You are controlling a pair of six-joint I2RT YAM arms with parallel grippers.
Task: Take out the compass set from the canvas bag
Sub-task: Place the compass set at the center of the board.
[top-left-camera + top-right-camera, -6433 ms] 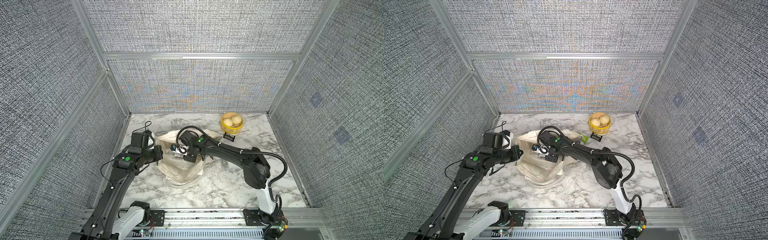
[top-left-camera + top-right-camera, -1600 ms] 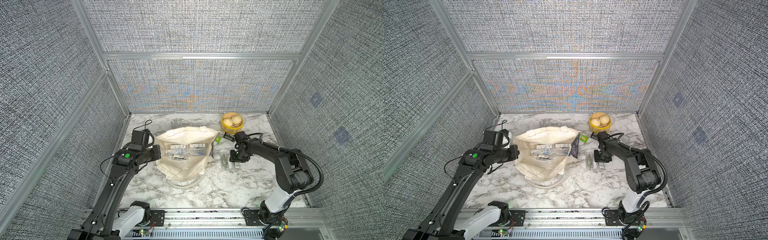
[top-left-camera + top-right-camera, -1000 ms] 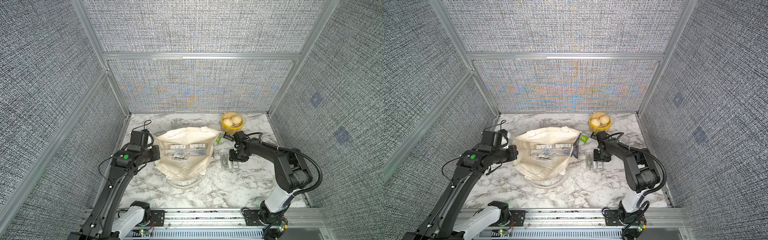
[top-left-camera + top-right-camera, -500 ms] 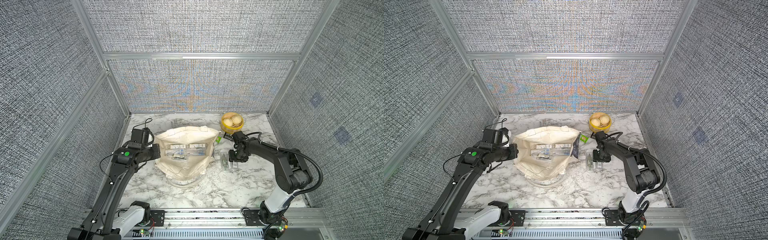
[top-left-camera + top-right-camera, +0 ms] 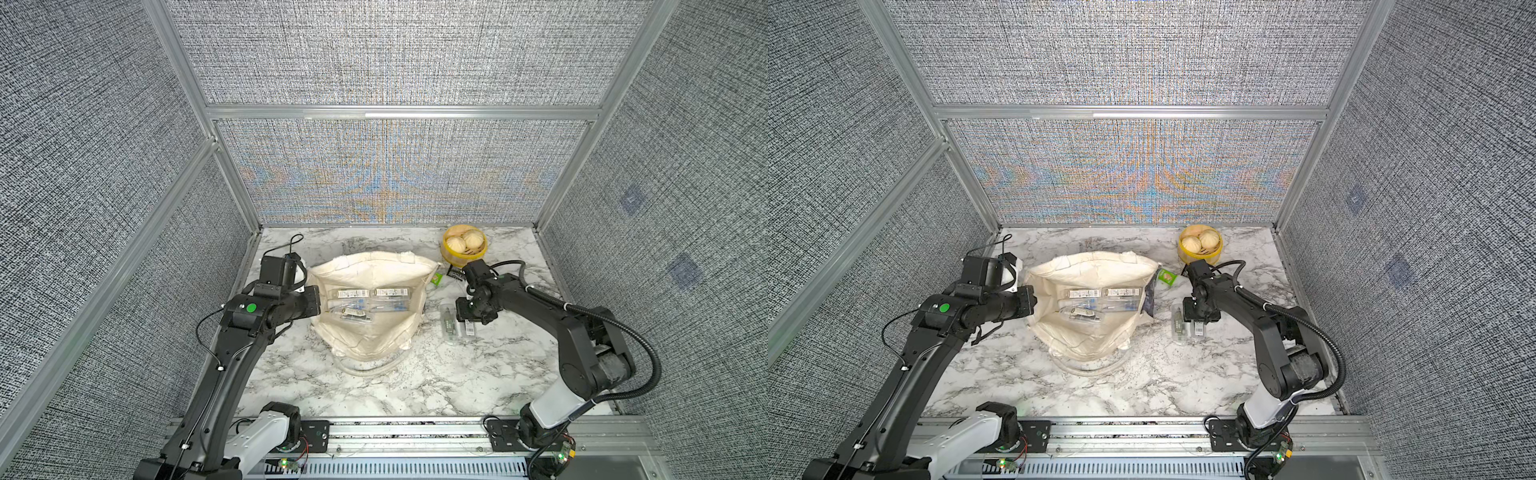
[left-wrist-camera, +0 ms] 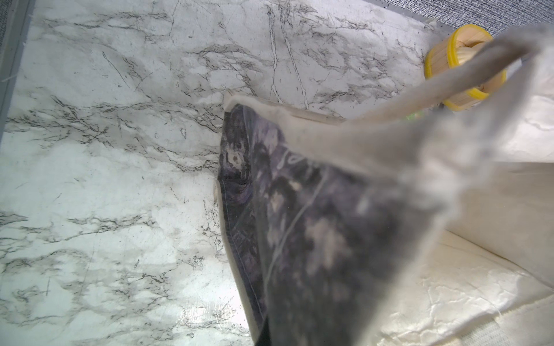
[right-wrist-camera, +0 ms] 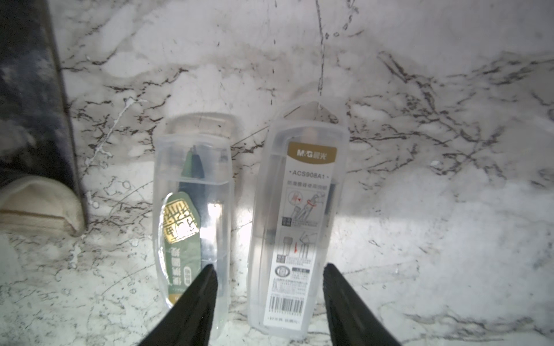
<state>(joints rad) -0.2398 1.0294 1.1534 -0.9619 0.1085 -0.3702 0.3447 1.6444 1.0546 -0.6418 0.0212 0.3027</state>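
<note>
Hovering right hand (image 7: pixel 266 299) spread over two clear plastic compass-set cases (image 7: pixel 296 227) on marble desk (image 7: pixel 434 239), gripping nothing | left hand hidden; clamped on cream canvas bag (image 5: pixel 365 340) rim | more cases inside, indistinct

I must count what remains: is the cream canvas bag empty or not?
Not empty: the open cream canvas bag holds several clear plastic cases.

A blurred cream canvas bag (image 6: pixel 449 209) fills much of the left wrist view, its dark grey-blue printed panel (image 6: pixel 299 224) hanging close to the lens. A pale loop handle (image 6: pixel 434 90) crosses in front of a small round yellow basket (image 6: pixel 458 39). Beneath lies a white marble table (image 6: pixel 105 149) with grey veins.
</note>
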